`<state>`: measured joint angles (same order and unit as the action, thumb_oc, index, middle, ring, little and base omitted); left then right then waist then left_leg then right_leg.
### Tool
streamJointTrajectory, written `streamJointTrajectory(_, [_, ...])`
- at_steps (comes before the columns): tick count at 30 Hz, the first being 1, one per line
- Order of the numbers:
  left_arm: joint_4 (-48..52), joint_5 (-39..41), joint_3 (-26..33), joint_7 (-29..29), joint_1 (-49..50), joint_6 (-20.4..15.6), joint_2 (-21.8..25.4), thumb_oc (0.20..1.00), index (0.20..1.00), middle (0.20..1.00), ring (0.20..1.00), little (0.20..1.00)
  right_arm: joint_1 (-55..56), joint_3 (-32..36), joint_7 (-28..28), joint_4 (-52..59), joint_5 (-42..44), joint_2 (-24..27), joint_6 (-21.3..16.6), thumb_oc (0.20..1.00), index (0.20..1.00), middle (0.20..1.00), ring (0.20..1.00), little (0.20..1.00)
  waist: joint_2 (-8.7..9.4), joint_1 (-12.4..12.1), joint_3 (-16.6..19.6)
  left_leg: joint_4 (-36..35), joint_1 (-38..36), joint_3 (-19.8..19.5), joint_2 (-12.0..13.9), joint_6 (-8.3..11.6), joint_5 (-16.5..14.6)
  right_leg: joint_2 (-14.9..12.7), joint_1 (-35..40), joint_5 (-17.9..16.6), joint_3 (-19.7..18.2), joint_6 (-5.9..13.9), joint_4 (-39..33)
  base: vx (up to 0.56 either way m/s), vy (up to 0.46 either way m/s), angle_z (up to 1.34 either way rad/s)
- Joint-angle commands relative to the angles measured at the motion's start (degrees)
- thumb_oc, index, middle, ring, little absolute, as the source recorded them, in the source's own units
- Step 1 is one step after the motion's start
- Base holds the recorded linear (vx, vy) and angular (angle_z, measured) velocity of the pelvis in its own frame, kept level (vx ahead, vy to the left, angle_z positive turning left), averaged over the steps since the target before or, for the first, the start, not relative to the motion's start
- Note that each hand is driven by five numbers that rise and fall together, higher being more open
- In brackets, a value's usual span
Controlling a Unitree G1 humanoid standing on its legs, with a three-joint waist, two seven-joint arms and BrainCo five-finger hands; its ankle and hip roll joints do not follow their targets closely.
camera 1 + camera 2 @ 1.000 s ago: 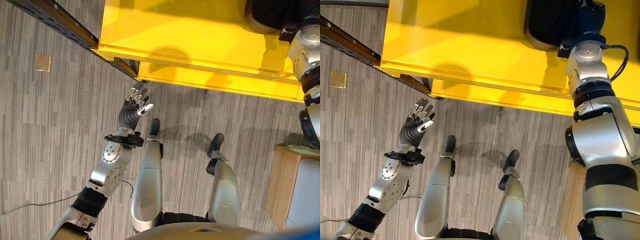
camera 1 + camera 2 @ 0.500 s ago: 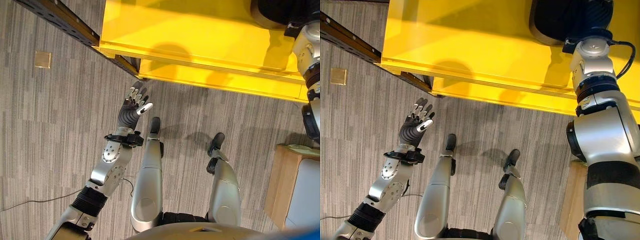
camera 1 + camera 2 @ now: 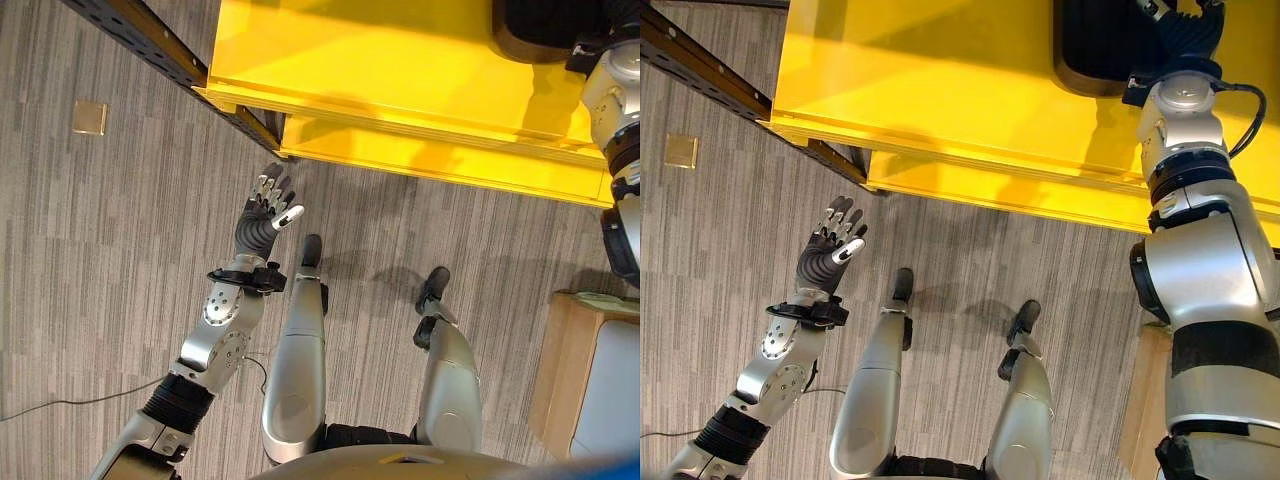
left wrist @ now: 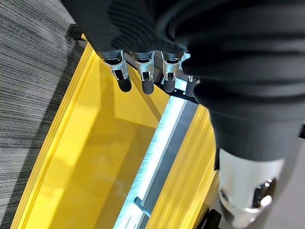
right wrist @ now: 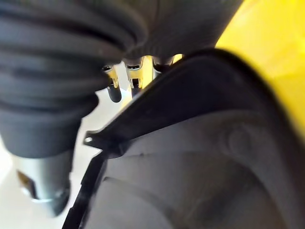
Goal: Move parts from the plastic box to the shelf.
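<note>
Right eye view shows the right hand (image 3: 1185, 25) reaching onto the yellow shelf (image 3: 940, 90) at a black part (image 3: 1095, 45); whether its fingers grip the part I cannot tell. Left hand (image 3: 268, 208) hangs loose and empty above the floor. The delivery looks under way, not finished; no writing is readable.

Dark moulded plastic part with rounded corners (image 3: 1100, 45), lying flat on the bright yellow metal shelf (image 3: 940, 90), toward the shelf's right side, partly beyond the frame's upper edge.
</note>
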<state>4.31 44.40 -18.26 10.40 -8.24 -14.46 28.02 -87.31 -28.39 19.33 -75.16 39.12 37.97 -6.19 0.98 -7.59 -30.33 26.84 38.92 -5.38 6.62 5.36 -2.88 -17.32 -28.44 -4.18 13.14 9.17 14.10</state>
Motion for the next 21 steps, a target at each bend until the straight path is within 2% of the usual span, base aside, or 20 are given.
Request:
streamJointTrajectory(1, [3.18,0.52,0.65,0.24,0.55,-3.45,1.86,1.0,1.0,1.0,1.0,1.0,0.33,-0.39,1.37,3.91,0.9,-0.06,-3.35,1.0,1.0,1.0,1.0,1.0,1.34,-0.6,1.69,-1.11,-0.27,-0.61,1.31,0.31,-1.92,0.11,5.69,10.22,0.64,-0.6,7.58,0.0,0.0,0.0])
streamJointTrajectory(13, [2.41,1.84,1.05,-1.05,2.33,-2.75,2.54,1.0,1.0,1.0,1.0,1.0,3.75,2.57,1.5,6.62,1.9,-0.7,-3.64,1.0,1.0,1.0,1.0,1.0,2.2,0.11,2.55,-1.95,-2.52,-0.39,1.93,0.65,-1.71,0.46,8.01,9.98,0.7,-0.55,6.19,0.0,0.0,0.0])
streamJointTrajectory(21, [2.1,2.19,1.25,-1.47,3.49,-2.39,2.82,1.0,1.0,1.0,1.0,1.0,5.31,4.25,1.05,6.36,3.25,-2.16,-3.64,1.0,1.0,1.0,1.0,1.0,1.97,0.12,2.63,-1.34,-2.96,-0.32,1.98,0.59,-1.93,0.54,8.43,10.39,0.71,-0.66,6.73,0.0,0.0,0.0])
